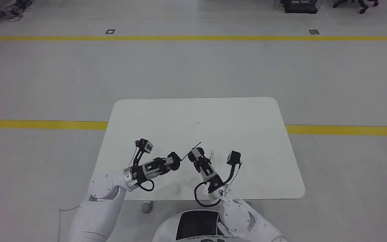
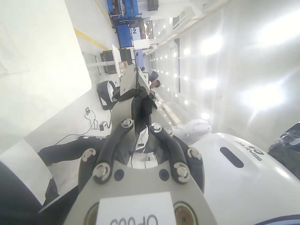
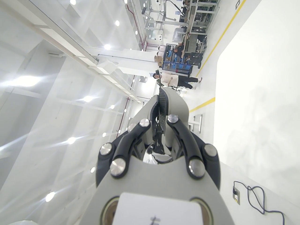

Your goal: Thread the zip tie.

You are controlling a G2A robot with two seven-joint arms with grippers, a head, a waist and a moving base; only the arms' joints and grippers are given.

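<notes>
Zip tie [image 2: 136, 80] is off the tabletop [image 1: 242, 121], carried in the air above its near edge with both arms gripping it. My left pincer [image 2: 137, 84] is pressed together on the black strap, and a short thin length pokes out past its tip. My right pincer [image 3: 162, 97] is clamped on another stretch, with what looks like the blocky head standing just beyond it. I judge this hold leaves both ends free to meet over the tabletop. They sit near each other but apart, so nothing is threaded yet.
</notes>
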